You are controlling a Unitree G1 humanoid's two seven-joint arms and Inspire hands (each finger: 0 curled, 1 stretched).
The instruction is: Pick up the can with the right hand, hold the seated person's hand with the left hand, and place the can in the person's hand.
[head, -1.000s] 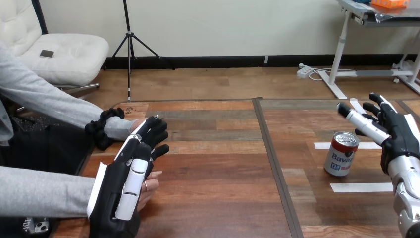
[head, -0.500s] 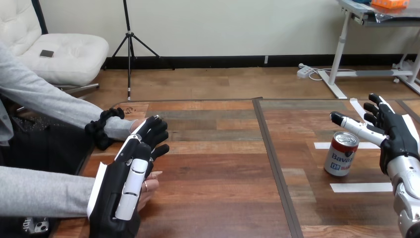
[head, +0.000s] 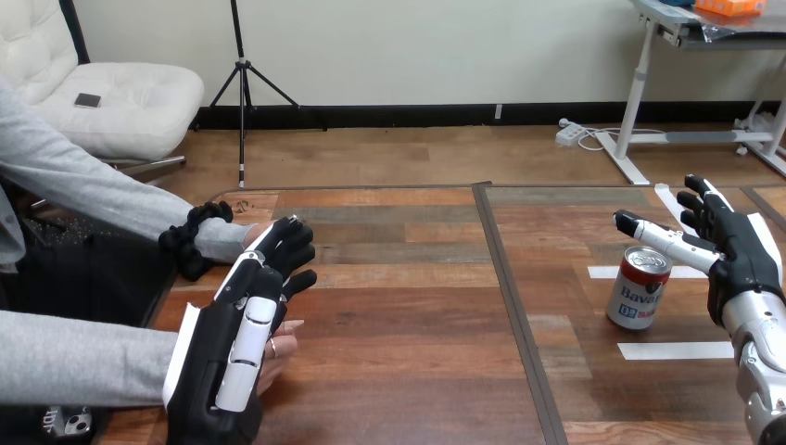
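A red, white and blue can (head: 640, 288) stands upright on the right half of the wooden table (head: 417, 371). My right hand (head: 741, 255) hovers open just right of and behind the can, its thumb (head: 649, 234) stretched left above the can's far rim, apart from it. At the left, my left hand (head: 232, 343) lies open, thumb side up, over the person's hand (head: 281, 349), whose fingertips peek out beside my palm. I cannot see any grip on it. The person's other hand (head: 243, 234) rests just beyond my left fingers, mostly hidden.
Two white tape strips (head: 677, 350) mark the table near the can, one in front and one behind it. A dark seam (head: 512, 297) splits the tabletop. The person's grey-sleeved arms (head: 74, 357) come in from the left edge.
My right hand has drifted a little left towards the can, its thumb now reaching over the can's top. My left hand and the person's hands have stayed put.
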